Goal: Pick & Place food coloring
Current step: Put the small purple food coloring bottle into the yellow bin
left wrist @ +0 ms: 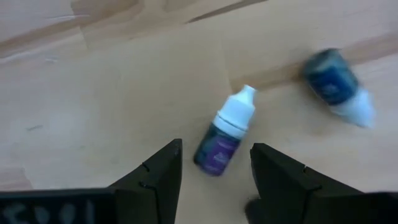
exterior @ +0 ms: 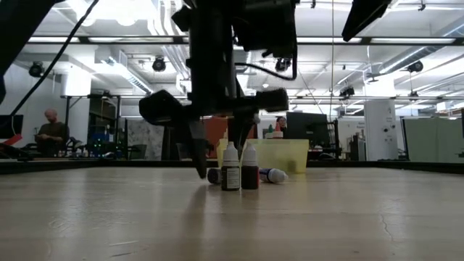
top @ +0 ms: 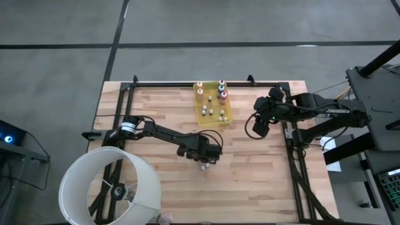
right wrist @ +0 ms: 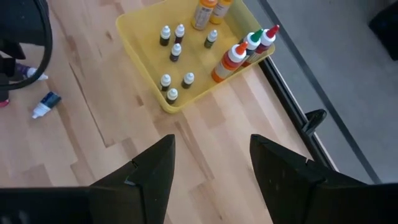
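A small food coloring bottle (left wrist: 219, 144) with a purple label and white cap lies on the wooden table, and a blue one (left wrist: 334, 81) lies beside it. My left gripper (left wrist: 216, 149) points down over the purple bottle, open, one finger on either side and a gap at each. In the low view two more small bottles (exterior: 230, 174) (exterior: 249, 174) stand upright in front of it. The yellow tray (top: 199, 115) at the far middle holds several small bottles (right wrist: 176, 51). My right gripper (right wrist: 211, 146) hangs open above the table, right of the tray.
Taller squeeze bottles (right wrist: 247, 48) stand in the tray's far end. A white ring-shaped shade (top: 109, 187) sits at the near left corner. Black frame rails (top: 290, 156) run along the table's sides. A person (exterior: 51, 129) sits in the room beyond.
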`<state>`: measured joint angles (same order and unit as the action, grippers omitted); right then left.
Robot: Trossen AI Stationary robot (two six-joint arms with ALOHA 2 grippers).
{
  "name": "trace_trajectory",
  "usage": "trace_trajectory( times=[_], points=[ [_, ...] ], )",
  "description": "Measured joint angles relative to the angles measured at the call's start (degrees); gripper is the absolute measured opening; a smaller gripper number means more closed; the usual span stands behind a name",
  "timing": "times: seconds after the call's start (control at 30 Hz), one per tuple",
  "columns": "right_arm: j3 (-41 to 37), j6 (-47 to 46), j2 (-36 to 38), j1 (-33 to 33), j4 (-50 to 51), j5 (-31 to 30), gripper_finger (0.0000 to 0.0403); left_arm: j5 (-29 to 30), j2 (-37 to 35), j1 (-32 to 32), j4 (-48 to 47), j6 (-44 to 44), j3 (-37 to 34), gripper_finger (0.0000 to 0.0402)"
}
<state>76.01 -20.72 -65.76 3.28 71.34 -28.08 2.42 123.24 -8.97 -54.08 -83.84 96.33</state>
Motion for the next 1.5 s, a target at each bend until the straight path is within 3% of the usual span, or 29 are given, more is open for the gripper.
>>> trace_trajectory(
  times=[0.47,0.93,1.2,1.5],
  points=[
    [0.17,0.38,0.0,-0.01,-0.18,0.0,0.0201,-0.33,0.92,0.23,-0.11,4.49,0.02,0.0159],
    [0.17,0.39,0.0,-0.01,-0.67,0.0,0.0201,-1.25,0.9,0.31,-0.33,7.42,-0.02,0.0066],
    [0.17,0.86,0.0,-0.07,-1.27,0.19,0.0201,-1.44,-0.66,0.68,-0.29,8.83,0.52,0.0064],
    [0.46,5.81,0.02,-0.21,-1.98,6.62,0.0201,-1.01,-7.29,2.7,-2.51,13.6,2.59,0.0064]
  ],
)
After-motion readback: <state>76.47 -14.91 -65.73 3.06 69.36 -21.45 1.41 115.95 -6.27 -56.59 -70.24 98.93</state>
